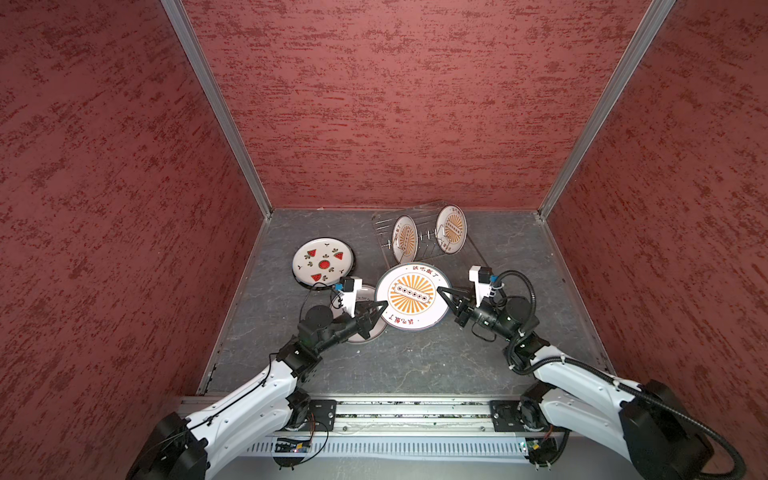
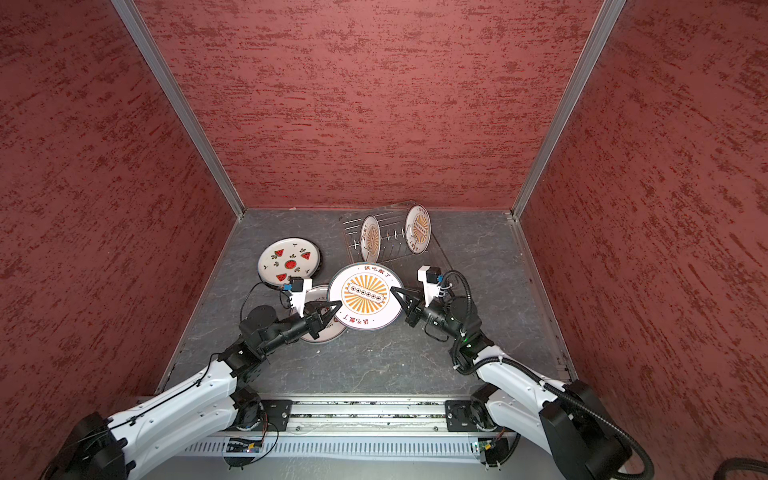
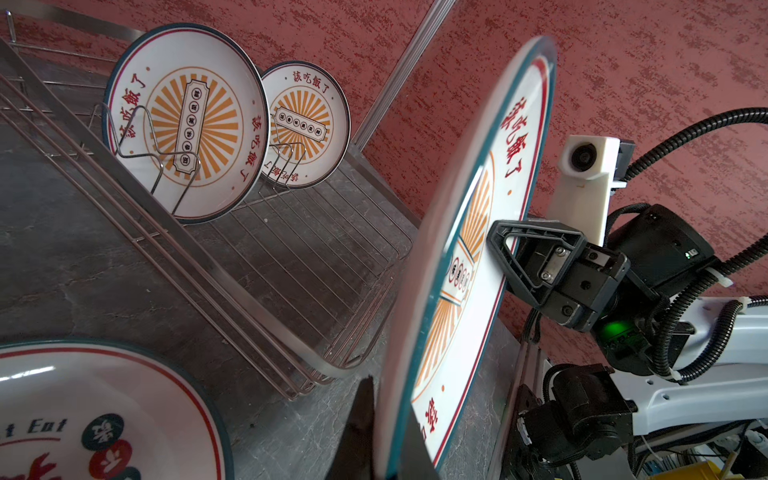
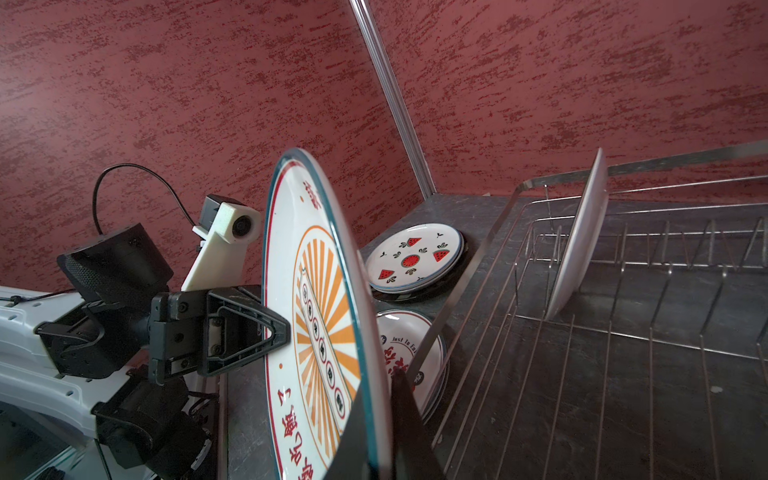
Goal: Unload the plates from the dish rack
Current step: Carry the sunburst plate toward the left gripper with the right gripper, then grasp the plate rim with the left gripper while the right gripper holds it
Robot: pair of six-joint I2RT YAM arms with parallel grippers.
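- The left arm is reaching in from the near left corner. Its elbow is bent, and its wrist is pointing right and a little far, toward the middle of the table.
- The left gripper is pinching the left rim of the sunburst plate. Its jaws are drawn almost together, with only the rim between them (the right wrist view shows it biting that edge).
- The right arm is coming in from the near right corner in a mirrored pose, with its forearm rising and its wrist turned left.
- The right gripper is clamping the right rim of the same plate, with one finger over the printed face and the other behind it.
- The sunburst plate is hanging between the two grippers, clear of the table and face up. In both top views its far edge is overlapping the near end of the dish rack.
- The dish rack is sitting at the far side of the table, right of the middle.
- Two more plates with the same orange rays are standing on edge in its prongs. The left rack plate is toward the rack's left end, and the right rack plate is toward its right end.
- The watermelon plate is lying flat on top of a small stack at the far left, outside the rack.
- The lettered plate is lying flat on the table beneath the left gripper, partly hidden by it in both top views.
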